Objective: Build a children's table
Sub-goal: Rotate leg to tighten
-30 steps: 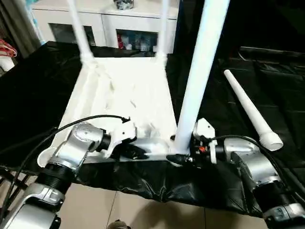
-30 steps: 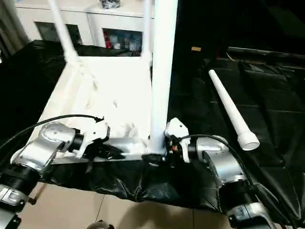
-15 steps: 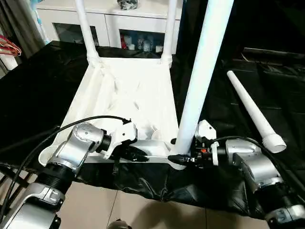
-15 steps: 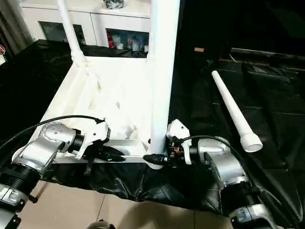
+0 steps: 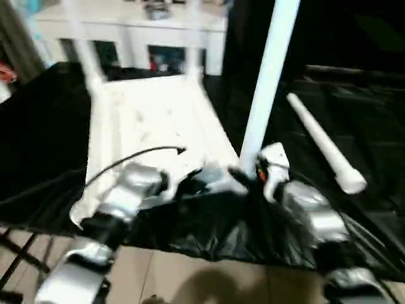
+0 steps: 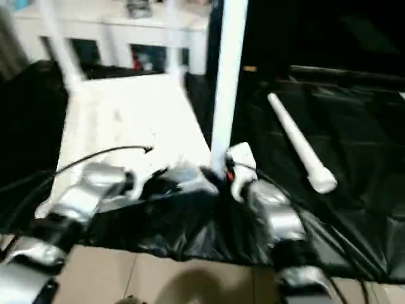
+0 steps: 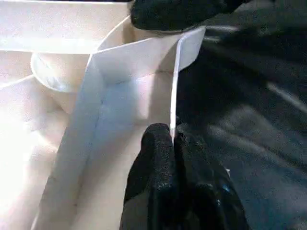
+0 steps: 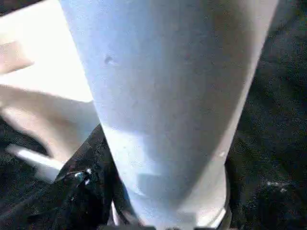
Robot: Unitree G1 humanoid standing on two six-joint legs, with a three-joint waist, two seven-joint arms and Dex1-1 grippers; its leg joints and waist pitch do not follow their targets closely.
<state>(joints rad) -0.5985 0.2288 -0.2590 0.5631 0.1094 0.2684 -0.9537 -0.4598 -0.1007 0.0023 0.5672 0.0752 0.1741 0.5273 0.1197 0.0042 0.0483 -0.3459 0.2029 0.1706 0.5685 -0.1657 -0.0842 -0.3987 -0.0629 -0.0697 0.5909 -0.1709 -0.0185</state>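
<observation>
Left eye view has our left arm coming in from the near left, so we start there. Our left gripper (image 7: 172, 158) is pinched tight on the thin near rim (image 7: 175, 91) of the upside-down table top (image 5: 152, 120); the left wrist view shows the two black fingers (image 7: 156, 163) closed with the rim's edge caught right between them. Just past that, the same view shows a round corner socket (image 7: 53, 79) in the top, and from what we can see it looks empty, just a white cup.

The table top lies on a black sheet (image 5: 354, 126) with its ribbed side up. Two legs stand at the far corners, the far left leg (image 5: 82, 50) and the far right leg (image 5: 193, 44), both pretty blurry. Behind them sits a white cabinet (image 5: 126, 25) with glass doors; there's some stuff behind the glass but we can't make out what.

Moving right, a third leg (image 5: 269, 69) stands upright at the near right corner of the top. Our right gripper (image 5: 250, 174) is right at its base. The right wrist view looks straight onto that leg from up close, but we honestly can't tell whether the fingers are gripping it or just sitting around it.

Farthest right, the fourth leg (image 5: 319, 142) lies loose on the black sheet, well apart from the top, wide end toward us.
</observation>
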